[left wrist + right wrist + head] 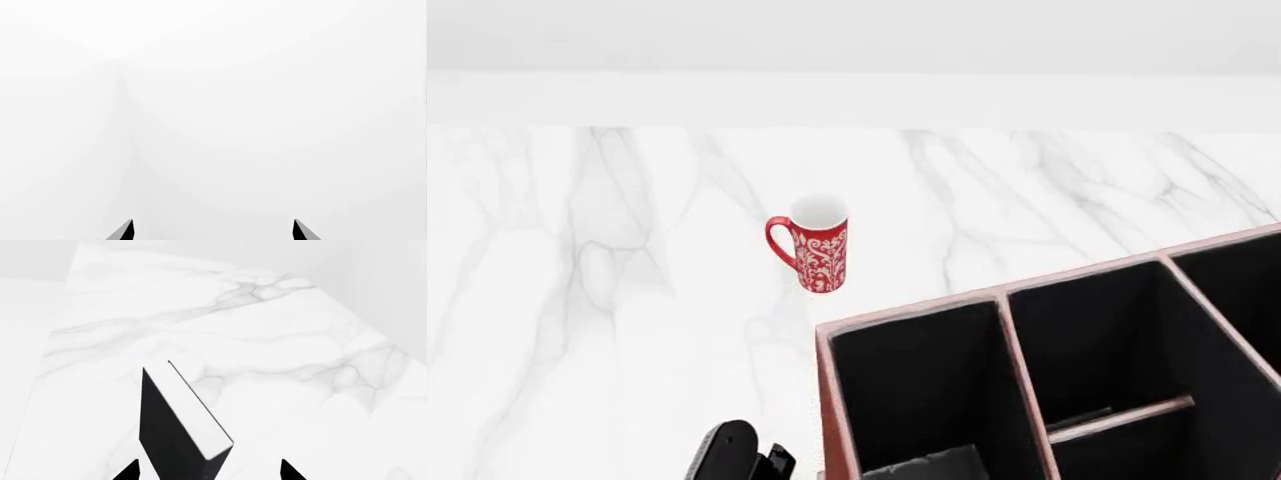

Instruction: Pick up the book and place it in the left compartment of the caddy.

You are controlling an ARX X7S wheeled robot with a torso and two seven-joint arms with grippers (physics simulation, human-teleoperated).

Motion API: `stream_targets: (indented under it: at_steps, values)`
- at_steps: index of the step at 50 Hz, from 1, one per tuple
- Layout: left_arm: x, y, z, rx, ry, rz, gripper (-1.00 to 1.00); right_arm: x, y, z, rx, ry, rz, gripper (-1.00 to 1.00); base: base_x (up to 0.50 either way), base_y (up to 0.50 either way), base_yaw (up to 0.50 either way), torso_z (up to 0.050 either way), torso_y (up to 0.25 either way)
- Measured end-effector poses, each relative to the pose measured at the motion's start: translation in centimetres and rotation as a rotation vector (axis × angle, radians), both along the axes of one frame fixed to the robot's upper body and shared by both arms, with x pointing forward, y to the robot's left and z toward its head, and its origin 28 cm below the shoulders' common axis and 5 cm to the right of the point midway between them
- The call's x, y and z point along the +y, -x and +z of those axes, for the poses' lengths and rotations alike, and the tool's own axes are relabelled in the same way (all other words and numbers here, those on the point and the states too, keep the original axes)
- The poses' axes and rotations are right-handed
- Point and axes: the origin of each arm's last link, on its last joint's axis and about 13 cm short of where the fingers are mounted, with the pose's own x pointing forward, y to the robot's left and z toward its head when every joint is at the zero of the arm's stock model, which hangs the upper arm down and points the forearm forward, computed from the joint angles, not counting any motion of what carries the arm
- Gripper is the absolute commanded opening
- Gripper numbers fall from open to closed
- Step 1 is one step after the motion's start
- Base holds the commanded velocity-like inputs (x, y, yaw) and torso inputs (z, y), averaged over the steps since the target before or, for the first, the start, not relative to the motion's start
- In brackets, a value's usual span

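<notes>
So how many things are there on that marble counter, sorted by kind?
Mugs: 1, the red patterned mug
Caddies: 1, the reddish-brown caddy
Books: 1, the black book, seen only in the right wrist view, between the right gripper fingertips
Total: 3

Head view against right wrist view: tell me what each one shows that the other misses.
Only the head view shows the red mug and the caddy with its black compartments. Only the right wrist view shows the black book with white page edges, seen between the right gripper jaws, which look spread. Both show the white marble table.
</notes>
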Motion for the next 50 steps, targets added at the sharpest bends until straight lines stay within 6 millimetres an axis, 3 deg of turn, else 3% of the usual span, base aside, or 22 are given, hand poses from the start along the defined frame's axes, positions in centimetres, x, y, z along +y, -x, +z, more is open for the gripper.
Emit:
stream_targets:
  at_steps: [50]
  values:
    - [0.0, -0.4, 0.0, 0.015, -0.003, 0.008, 1.00, 1.4, -1.8, -2.0, 0.024, 0.017, -0.002, 1.00, 0.00, 0.00, 0.00, 0.000, 0.000]
